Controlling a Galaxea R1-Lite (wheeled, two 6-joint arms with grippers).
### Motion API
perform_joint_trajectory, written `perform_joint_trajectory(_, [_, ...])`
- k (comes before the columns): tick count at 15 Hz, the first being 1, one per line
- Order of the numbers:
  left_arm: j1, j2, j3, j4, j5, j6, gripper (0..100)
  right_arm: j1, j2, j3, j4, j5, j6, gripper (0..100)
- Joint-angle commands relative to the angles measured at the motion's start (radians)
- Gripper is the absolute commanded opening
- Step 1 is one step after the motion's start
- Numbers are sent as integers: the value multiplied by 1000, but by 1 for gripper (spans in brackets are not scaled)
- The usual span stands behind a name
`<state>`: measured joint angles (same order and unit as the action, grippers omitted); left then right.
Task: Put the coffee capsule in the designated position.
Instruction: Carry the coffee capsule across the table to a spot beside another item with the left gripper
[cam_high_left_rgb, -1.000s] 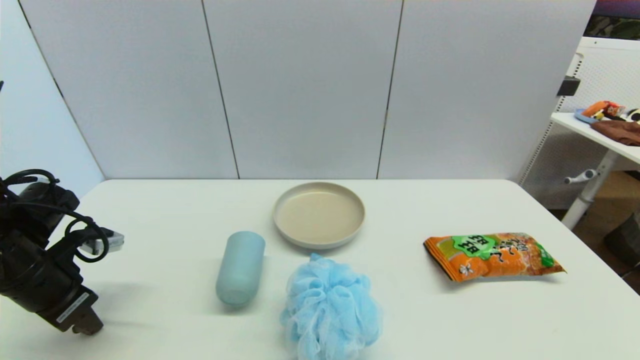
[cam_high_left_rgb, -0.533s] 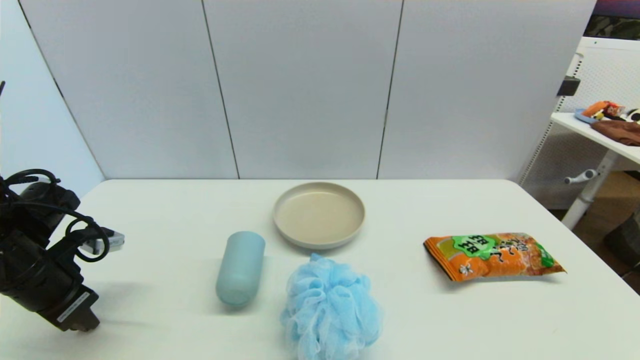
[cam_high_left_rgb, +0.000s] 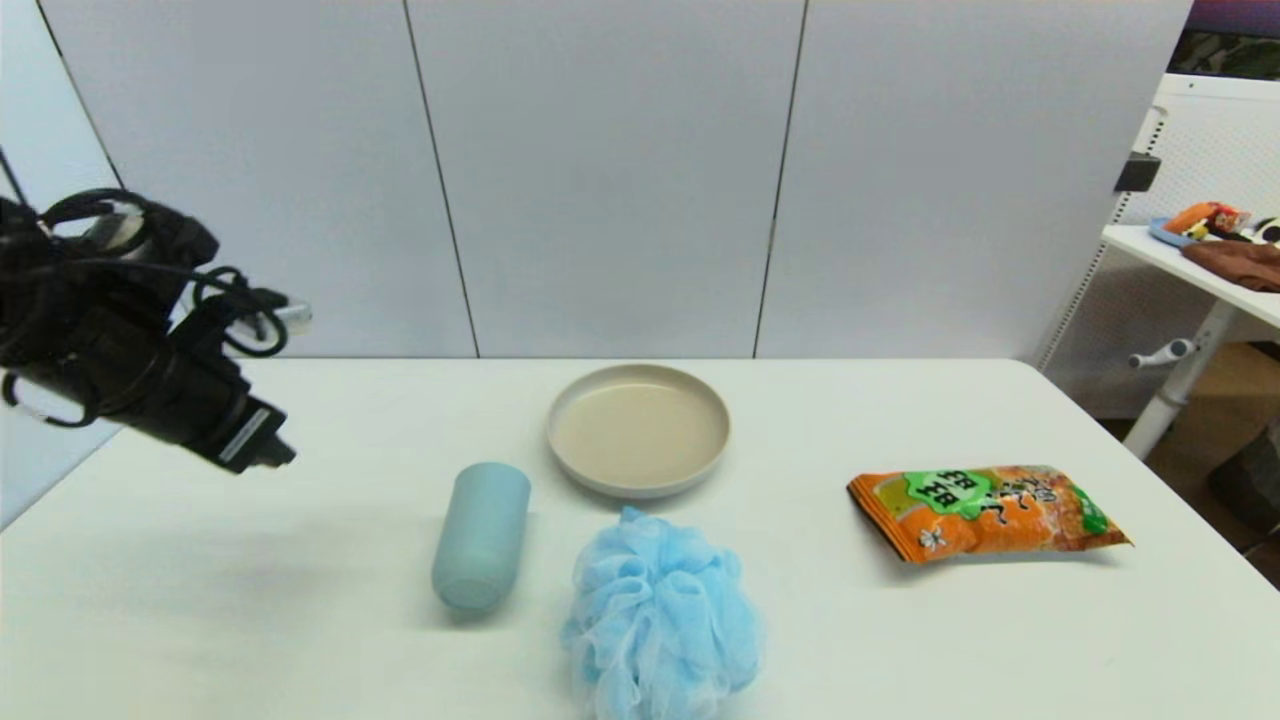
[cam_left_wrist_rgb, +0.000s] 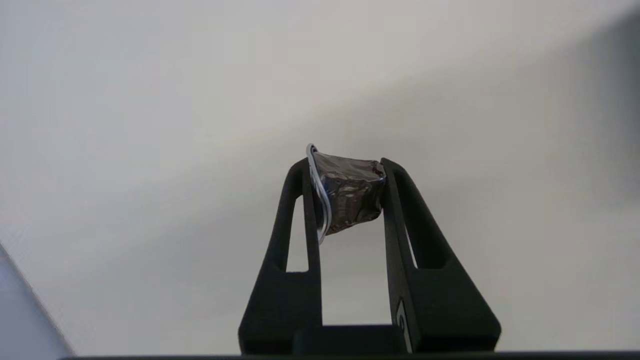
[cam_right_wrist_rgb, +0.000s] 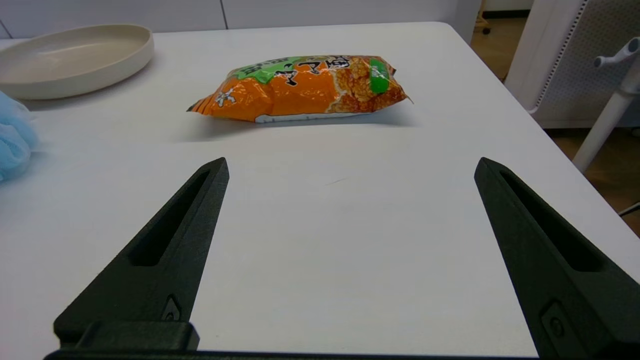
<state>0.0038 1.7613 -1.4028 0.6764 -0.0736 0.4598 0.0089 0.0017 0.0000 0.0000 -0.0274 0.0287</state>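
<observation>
- Head view shows a white table (cam_high_left_rgb: 330, 620) with the left gripper (cam_high_left_rgb: 268, 458) raised above its 9 o'clock side, well apart from every item lying on it.
- Left wrist view shows the coffee capsule (cam_left_wrist_rgb: 347, 195), a small, crumpled, dark shiny piece with a silver rim, clamped between the 2 black fingers (cam_left_wrist_rgb: 397, 210) near their tips, clear of the table surface.
- At the table's centre lies a pale blue cup (cam_high_left_rgb: 481, 535) on its side.
- A beige plate (cam_high_left_rgb: 638, 430) sits just beyond the cup, toward 1 o'clock from it.
- A blue bath pouf (cam_high_left_rgb: 660, 620) rests near the cup, at about 4 o'clock from it, just in front of the plate.
- An orange snack bag (cam_high_left_rgb: 985, 510) lies flat at the table's 3 o'clock side, well apart from the plate.
- Right wrist view shows the right gripper (cam_right_wrist_rgb: 350, 170) low over the table, its fingers spread wide and holding nothing, with the snack bag beyond them.
</observation>
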Motion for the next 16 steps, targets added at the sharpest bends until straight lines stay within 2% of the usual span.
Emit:
perform_joint_trajectory(1, [-265, 247, -220, -274, -15, -208, 0, 0, 1, 0, 0, 0, 0, 100])
perform_joint_trajectory(3, [-354, 330, -277, -413, -15, -296, 0, 0, 1, 0, 0, 0, 0, 100])
perform_joint_trajectory(7, [-455, 484, -384, -718, -14, -391, 0, 0, 1, 0, 0, 0, 0, 100])
perform_joint_trajectory(13, [-476, 652, -459, -1031, -11, -412, 0, 0, 1, 0, 0, 0, 0, 100])
perform_joint_trajectory(16, [-478, 722, -498, -1117, -9, -414, 0, 0, 1, 0, 0, 0, 0, 100])
